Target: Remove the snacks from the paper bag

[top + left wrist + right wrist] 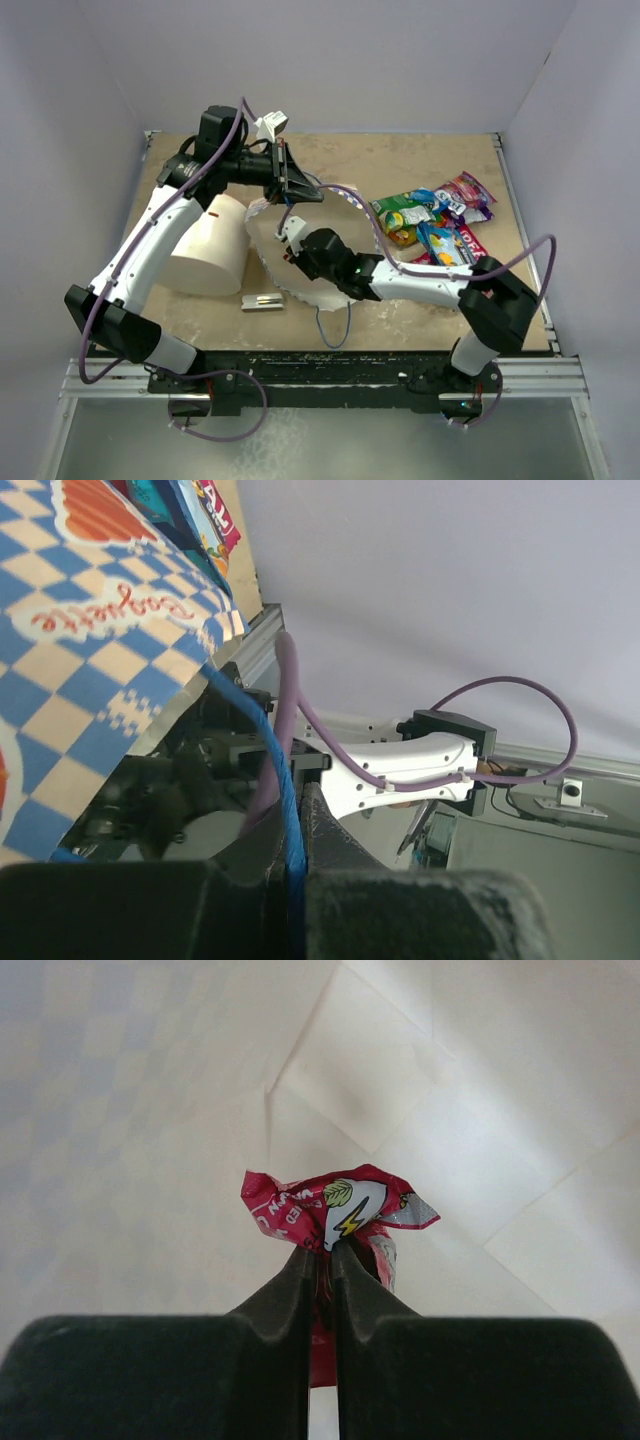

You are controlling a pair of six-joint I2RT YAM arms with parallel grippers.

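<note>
Right end effector [325,1252] is inside the bag [480,1110], clamped narrow on a red packet [335,1205] by its crumpled top. Left end effector [295,880] is pinched on the blue handle [285,780], likely keeping the mouth up. Withdraw straight along the bag axis, slowly, clear of the rim. Drop it by the pile [435,220] near the bench's [400,160] right edge.

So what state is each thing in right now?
Bag: lifted by its handle, mouth open.
Left claw: shut on the handle.
Right claw: inside the bag, shut on red packet.
Other snacks: out, piled on the table.
Cylinder: on the table, untouched.
Clip: flat on the table.
</note>
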